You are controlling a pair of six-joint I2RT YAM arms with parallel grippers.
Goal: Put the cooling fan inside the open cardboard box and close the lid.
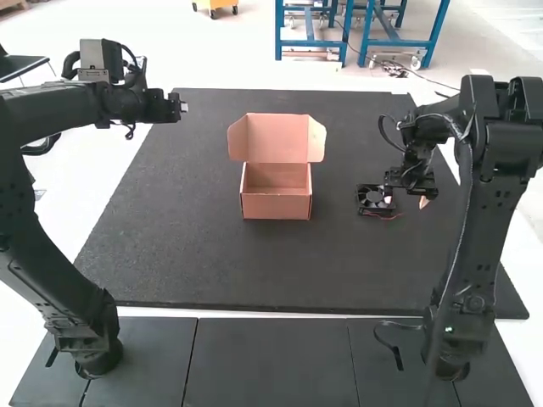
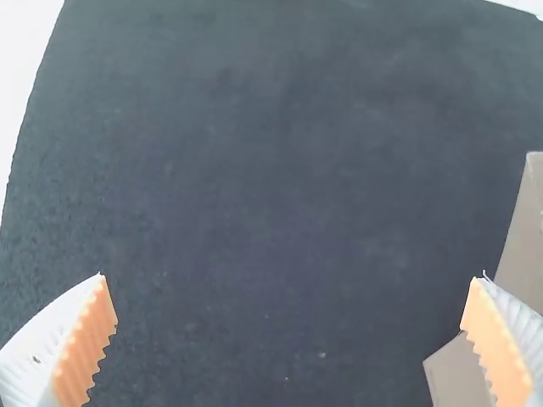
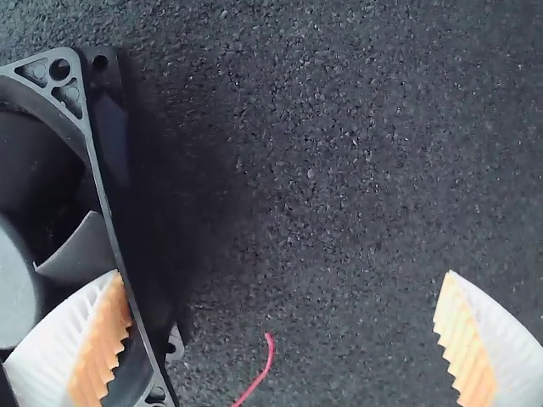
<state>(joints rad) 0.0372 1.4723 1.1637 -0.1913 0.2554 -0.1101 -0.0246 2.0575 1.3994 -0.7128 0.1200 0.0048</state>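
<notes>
Your cooling fan (image 1: 371, 200) lies flat on the black mat (image 1: 170, 246), to the right of the open cardboard box (image 1: 276, 203) and apart from it. The box's lid (image 1: 276, 138) stands up at the back. The right gripper (image 1: 405, 197) is the nearer one and hangs right at the fan, fingers spread wide and holding nothing. One finger (image 3: 85, 339) sits over the fan's frame and the other over bare mat, so the fan lies off-centre, toward the box. You likely don't need to shift that way before closing. A red wire (image 3: 261, 369) trails beside the frame. The left gripper (image 1: 176, 107) is well away, fingers a little wider.
</notes>
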